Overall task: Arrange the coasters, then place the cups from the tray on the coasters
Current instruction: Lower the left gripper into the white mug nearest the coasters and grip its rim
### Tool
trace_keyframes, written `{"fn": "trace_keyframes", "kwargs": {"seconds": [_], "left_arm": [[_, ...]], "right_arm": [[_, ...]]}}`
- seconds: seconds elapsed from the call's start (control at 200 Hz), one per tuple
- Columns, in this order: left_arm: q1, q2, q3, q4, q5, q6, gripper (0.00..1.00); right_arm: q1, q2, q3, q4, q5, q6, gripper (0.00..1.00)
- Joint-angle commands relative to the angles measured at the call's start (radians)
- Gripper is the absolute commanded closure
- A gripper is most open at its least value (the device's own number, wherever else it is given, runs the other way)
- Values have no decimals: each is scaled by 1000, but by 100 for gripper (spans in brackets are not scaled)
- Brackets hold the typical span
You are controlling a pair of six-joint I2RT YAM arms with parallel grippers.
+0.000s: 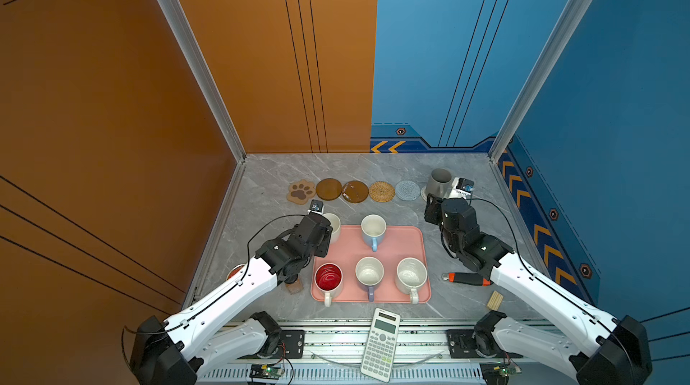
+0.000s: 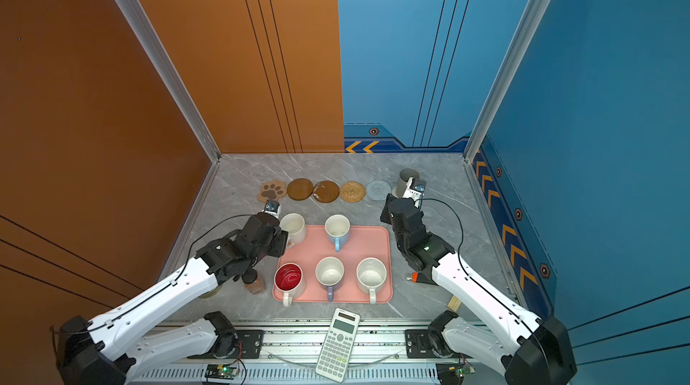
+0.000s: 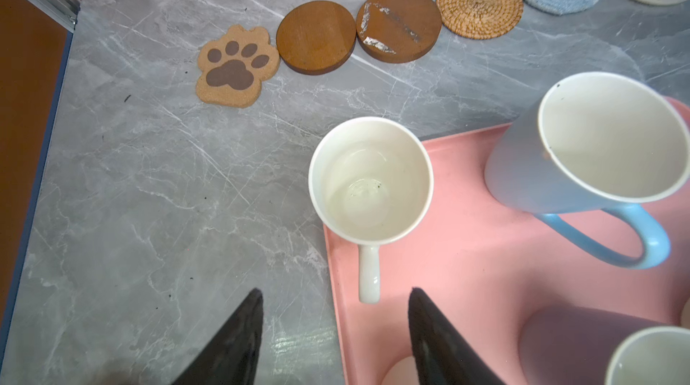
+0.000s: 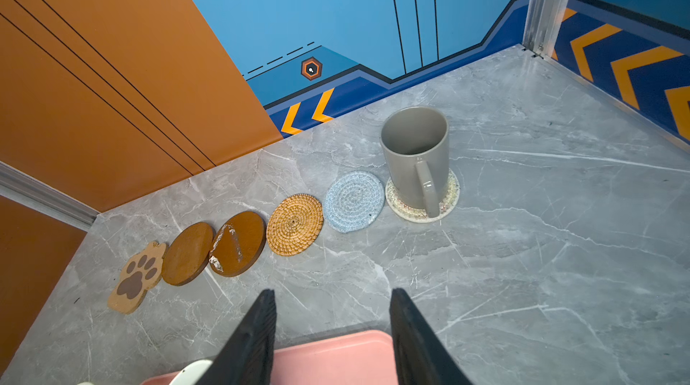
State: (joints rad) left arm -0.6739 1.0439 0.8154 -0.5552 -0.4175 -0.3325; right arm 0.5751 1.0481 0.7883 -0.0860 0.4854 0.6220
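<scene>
Beyond the right gripper (image 4: 333, 291), parted and empty, only its wrist view shows the handle of the grey mug (image 4: 414, 162); the left gripper (image 3: 336, 289), also released, faces the handle of the white mug (image 3: 369, 181).

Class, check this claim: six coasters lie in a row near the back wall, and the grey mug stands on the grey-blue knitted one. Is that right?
Not quite. The grey mug stands on the whitish woven coaster at the row's end; the grey-blue knitted coaster beside it is bare. The right wrist view shows this. The row of six holds.
</scene>
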Motion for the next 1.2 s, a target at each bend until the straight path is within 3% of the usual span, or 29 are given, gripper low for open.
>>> {"fn": "trace_keyframes", "kwargs": {"seconds": [0.0, 0.155, 0.451, 0.731, 1.196], "left_arm": [[11, 25, 20, -57, 9, -39, 37], [18, 48, 29, -48, 86, -56, 37], [20, 83, 25, -45, 123, -60, 37], [28, 132, 25, -40, 80, -95, 41], [46, 214, 44, -11, 101, -94, 46]], "right_arm": [[-20, -32, -22, 3, -39, 25, 53], [-29, -54, -28, 3, -69, 31, 53], [-37, -60, -34, 3, -86, 34, 53], [-49, -59, -37, 9, -105, 38, 54], [-50, -62, -40, 29, -133, 45, 55]]}}
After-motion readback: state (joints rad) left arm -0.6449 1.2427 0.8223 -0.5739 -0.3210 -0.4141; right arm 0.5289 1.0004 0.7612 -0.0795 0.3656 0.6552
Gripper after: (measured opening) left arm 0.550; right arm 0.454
